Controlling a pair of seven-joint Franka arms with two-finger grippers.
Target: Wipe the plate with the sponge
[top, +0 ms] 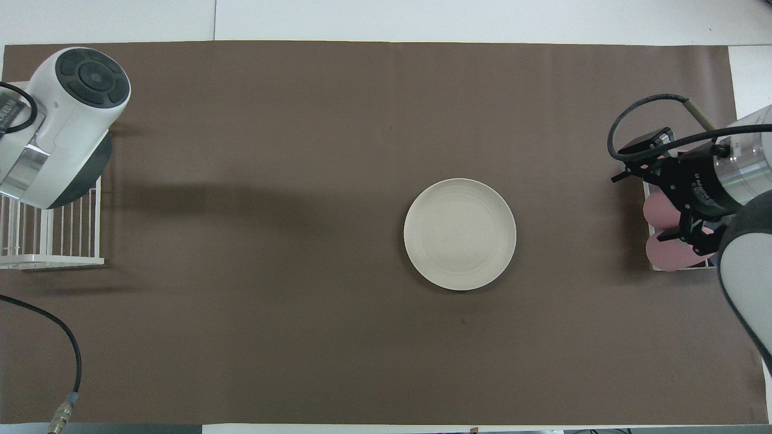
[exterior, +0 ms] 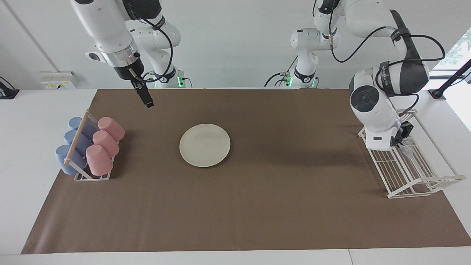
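Observation:
The cream-white plate (exterior: 205,145) lies flat on the brown mat, about mid-table; it also shows in the overhead view (top: 459,234). The silvery, glittery sponge (exterior: 407,148) is in the white wire rack (exterior: 412,173) at the left arm's end of the table. My left gripper (exterior: 403,141) is down in that rack, right at the sponge. In the overhead view the left arm's wrist hides both. My right gripper (exterior: 148,102) is open and empty, raised over the mat's edge near the cup rack, well apart from the plate.
A rack with several pink and blue cups (exterior: 92,147) stands at the right arm's end of the table; its pink cups (top: 666,253) show under the right hand in the overhead view. The wire rack (top: 54,241) also shows there. The brown mat (exterior: 257,213) covers most of the table.

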